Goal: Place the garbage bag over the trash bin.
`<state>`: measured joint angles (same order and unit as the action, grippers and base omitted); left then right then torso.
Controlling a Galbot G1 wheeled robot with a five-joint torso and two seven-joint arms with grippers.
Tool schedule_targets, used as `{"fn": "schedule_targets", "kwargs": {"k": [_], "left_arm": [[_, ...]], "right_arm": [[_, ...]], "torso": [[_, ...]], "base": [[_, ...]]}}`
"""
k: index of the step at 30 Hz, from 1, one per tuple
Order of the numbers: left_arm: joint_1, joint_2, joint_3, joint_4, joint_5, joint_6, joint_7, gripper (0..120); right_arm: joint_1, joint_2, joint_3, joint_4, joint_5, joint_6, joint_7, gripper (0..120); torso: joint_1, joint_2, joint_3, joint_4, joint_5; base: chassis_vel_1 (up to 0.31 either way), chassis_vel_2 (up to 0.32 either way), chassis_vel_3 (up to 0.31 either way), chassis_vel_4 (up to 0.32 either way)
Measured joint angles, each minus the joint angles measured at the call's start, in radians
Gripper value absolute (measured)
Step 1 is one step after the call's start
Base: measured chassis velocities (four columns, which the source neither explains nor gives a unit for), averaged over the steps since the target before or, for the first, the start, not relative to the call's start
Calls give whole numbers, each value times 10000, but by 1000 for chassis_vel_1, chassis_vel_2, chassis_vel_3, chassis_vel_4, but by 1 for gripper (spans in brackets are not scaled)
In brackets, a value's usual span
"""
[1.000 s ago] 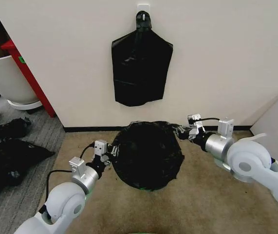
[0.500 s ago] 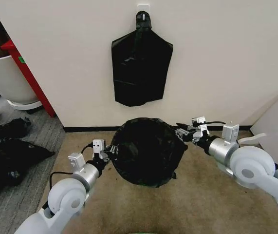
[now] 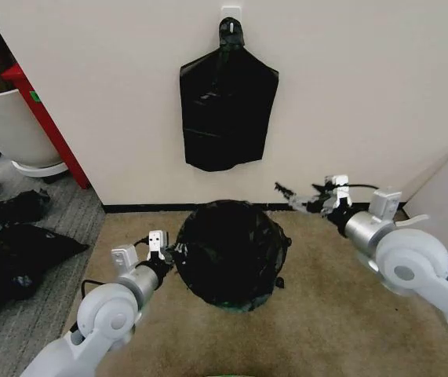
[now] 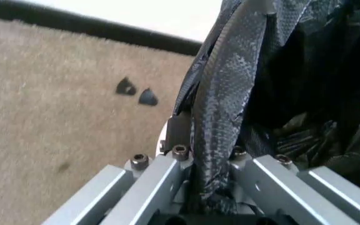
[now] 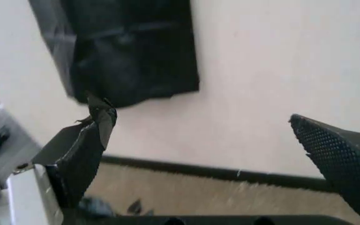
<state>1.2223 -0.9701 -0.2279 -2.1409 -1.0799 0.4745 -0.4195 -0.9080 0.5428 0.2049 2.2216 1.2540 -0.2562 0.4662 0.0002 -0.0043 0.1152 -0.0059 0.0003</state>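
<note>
The glossy black garbage bag [image 3: 227, 251] sits over the trash bin on the tan carpet by the wall, its round mouth open upward. My left gripper [image 3: 169, 253] is at the bag's left edge, shut on a fold of the plastic [image 4: 221, 108]. My right gripper [image 3: 290, 196] hangs above and to the right of the bag, apart from it. In the right wrist view the right gripper [image 5: 211, 140] is open, with a torn black scrap [image 5: 101, 112] clinging to one fingertip.
A flat sheaf of black bags [image 3: 227, 102] hangs from a wall hook above. A large white tub [image 3: 8, 126] and a red panel [image 3: 47, 118] stand at the left, with black plastic heaps [image 3: 12, 243] on the grey floor. A white panel [image 3: 443, 196] stands at the right.
My right gripper has let go of the bag's rim, opened, and risen up and to the right. The bag has sunk lower and drawn narrower. My left gripper still grips its edge.
</note>
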Motion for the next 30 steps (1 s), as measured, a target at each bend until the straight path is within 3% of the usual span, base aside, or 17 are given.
{"fn": "schedule_targets", "kwargs": {"k": [4,10,16,21,22,27,30], "left_arm": [[-133,-151,141,230,-2,-3,-288,0],[-771,-291,345,785,-220,-218,-533,0],[-1424,-448,627,1115,-780,148,-1192,0],[-1668,-470,1066,1015,-737,259,-1498,0],[-1749,-466,1251,934,-607,259,-1547,0],[-1851,-480,1497,833,-292,262,-1655,0],[-1852,-494,1574,732,-40,307,-1776,0]], "right_arm": [[-546,526,442,829,-849,57,393,100],[-2009,1648,379,2011,-3230,267,295,100],[-2914,2036,466,2247,-4377,249,-169,100],[-2445,1663,-547,2667,-3735,-81,355,100],[-1863,1447,-1200,2789,-3143,-382,630,100],[-977,1168,-2294,2816,-2271,-1297,904,98],[-200,1147,-2846,2560,-1231,-2297,1540,86]], "torso": [[0,0,-1,-1,-9],[0,0,-1,-1,-2],[0,0,-1,-3,-2],[0,0,-1,-2,-3],[0,0,-1,0,-4],[0,0,0,-1,-4],[0,0,0,-2,-1]], "base": [[0,0,0,0],[0,0,0,0],[0,0,0,0],[0,0,0,0],[0,0,0,0],[0,0,0,0],[0,0,0,0]]}}
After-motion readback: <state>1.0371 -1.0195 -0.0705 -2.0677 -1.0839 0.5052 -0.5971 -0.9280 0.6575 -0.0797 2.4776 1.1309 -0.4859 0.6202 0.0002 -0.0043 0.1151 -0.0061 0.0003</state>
